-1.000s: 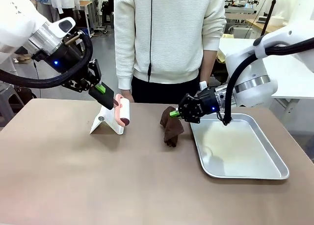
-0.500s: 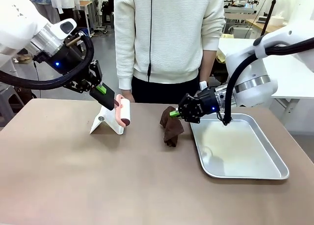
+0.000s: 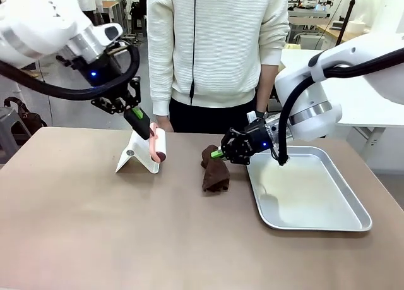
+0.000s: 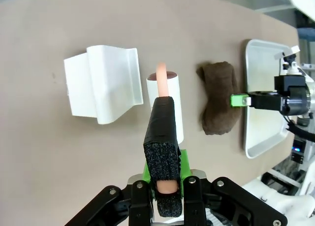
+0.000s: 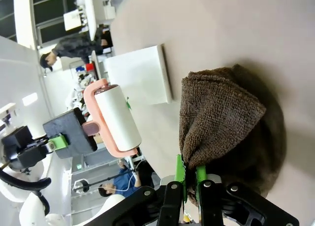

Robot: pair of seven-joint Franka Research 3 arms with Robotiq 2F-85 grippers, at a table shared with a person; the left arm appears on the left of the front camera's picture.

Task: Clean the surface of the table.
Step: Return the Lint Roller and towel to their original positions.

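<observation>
My left claw (image 3: 146, 131) was clamped tight on the pink handle of a lint roller (image 3: 158, 145), holding it just above a white stand (image 3: 134, 157). My right claw (image 3: 219, 153) pinched a brown cloth (image 3: 215, 171) whose bottom sat on the big brown table (image 3: 126, 239). A shiny metal tray (image 3: 315, 222) lay on the table beside the cloth. A person in a white sweater (image 3: 218, 43) stood at the far side

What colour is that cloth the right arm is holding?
Dark brown; the cloth shows best in the right wrist view, pinched by the right gripper.
</observation>
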